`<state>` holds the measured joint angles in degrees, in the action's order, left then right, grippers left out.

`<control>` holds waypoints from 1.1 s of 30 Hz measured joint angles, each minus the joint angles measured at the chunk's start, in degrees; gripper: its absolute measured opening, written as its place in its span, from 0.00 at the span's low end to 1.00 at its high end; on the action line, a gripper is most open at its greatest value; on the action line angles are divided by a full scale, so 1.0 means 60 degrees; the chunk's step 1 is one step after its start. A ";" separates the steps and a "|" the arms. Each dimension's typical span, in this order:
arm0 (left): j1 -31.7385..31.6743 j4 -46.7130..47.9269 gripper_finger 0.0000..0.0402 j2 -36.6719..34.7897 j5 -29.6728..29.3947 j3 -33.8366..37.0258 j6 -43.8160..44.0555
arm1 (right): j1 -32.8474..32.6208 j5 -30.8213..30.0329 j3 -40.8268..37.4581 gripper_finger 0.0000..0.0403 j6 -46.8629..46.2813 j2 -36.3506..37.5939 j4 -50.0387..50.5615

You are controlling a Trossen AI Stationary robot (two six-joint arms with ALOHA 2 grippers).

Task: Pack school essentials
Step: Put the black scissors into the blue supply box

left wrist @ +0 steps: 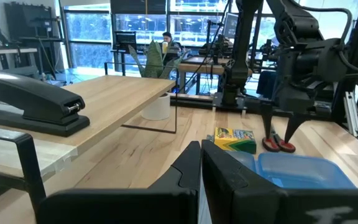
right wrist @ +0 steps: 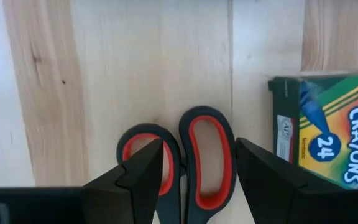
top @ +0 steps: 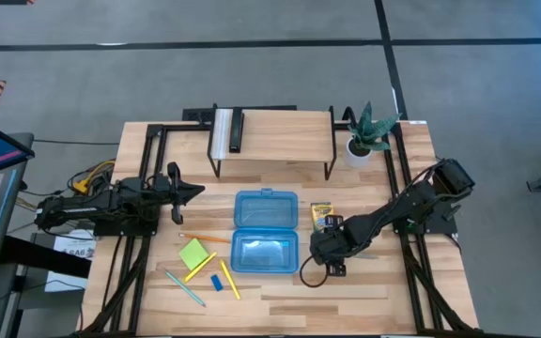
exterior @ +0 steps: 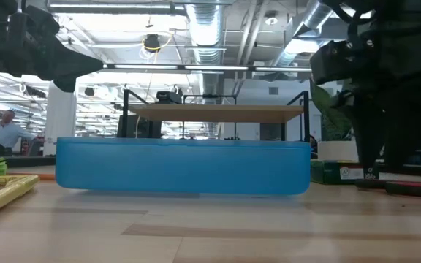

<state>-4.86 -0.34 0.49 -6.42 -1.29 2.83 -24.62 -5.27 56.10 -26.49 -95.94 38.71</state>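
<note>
We see nothing packed yet: the open blue case (top: 265, 231) holds nothing, and the sticky-note pad (top: 193, 253), pencils (top: 201, 267), pen (top: 185, 288) and eraser (top: 217, 282) lie loose to the left of it. Our right gripper (right wrist: 199, 168) hangs half open, straddling the scissors (right wrist: 191, 163) without clamping them, the crayon box (right wrist: 328, 127) just beside. The left gripper (left wrist: 201, 163) waits shut, well apart.
</note>
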 joint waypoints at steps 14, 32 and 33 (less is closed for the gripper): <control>0.0000 -0.0002 0.01 0.0000 0.0000 -0.0001 0.0000 | -0.0254 0.0144 -0.1212 0.55 -0.0340 0.0051 -0.1476; 0.0000 0.0001 0.01 0.0000 0.0000 -0.0001 0.0004 | -0.0247 0.0071 -0.1402 0.14 -0.0002 0.0036 -0.1687; 0.0000 -0.0003 0.01 0.0000 0.0000 -0.0001 0.0007 | -0.0247 0.0071 -0.1376 0.15 -0.0003 0.0036 -0.1660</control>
<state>-4.86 -0.36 0.49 -6.42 -1.30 2.87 -26.10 -4.84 47.84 -26.50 -95.73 28.75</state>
